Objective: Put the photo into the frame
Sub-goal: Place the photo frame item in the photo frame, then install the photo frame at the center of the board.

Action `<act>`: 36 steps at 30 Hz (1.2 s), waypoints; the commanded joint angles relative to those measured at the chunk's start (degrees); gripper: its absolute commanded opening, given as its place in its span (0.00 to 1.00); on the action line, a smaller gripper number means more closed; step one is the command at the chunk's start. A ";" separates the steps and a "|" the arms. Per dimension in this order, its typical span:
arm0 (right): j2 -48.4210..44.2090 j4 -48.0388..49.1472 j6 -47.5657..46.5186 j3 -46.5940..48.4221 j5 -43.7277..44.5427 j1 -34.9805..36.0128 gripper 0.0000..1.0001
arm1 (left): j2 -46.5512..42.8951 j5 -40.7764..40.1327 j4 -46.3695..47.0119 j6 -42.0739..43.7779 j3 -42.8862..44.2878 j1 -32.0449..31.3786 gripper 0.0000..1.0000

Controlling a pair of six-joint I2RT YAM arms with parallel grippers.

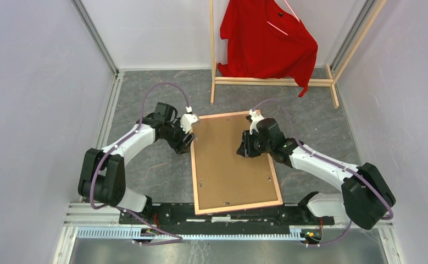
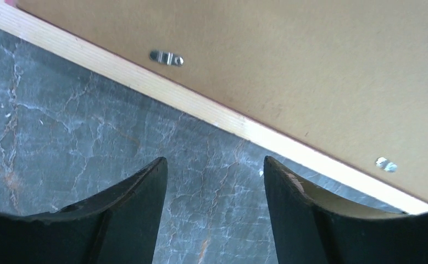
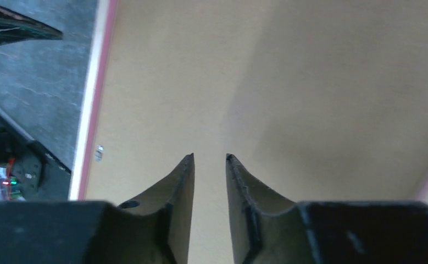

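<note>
Frame: large thin rectangle with a light wood rim and a pink strip along its edge.
Pose: flat, back side up, slightly skewed.
Position: middle of the grey marbled table.
Fill: a brown backing board sits inside the rim.
Fittings: small metal tabs lie on the board close to the rim.

Face-down frame keeps its front out of sight
The backing board covers whatever lies inside; the clothes rack and red shirt are cropped at the overhead view's top edge, and the right wrist view is blurred.
</note>
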 commanded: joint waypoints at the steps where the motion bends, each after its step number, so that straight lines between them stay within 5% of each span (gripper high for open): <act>1: 2.07 23.19 4.99 -3.37 -4.11 1.48 0.24 | 2.72 9.41 -2.13 -6.26 4.51 2.45 0.68; 4: 5.04 26.27 4.33 -2.09 -5.22 4.10 0.19 | 5.66 12.83 -4.12 -7.71 6.58 4.07 0.60; 11: 6.29 34.05 5.65 -6.83 -3.60 16.26 0.44 | 5.83 15.03 -9.81 1.18 3.93 4.51 0.56; 19: 10.51 39.93 7.45 -9.45 -2.53 23.86 0.47 | 5.94 14.56 -10.60 5.57 0.83 4.03 0.56; 36: 18.84 43.84 8.94 -7.70 -4.15 28.67 0.45 | 7.78 15.35 -8.13 4.00 0.48 3.37 0.51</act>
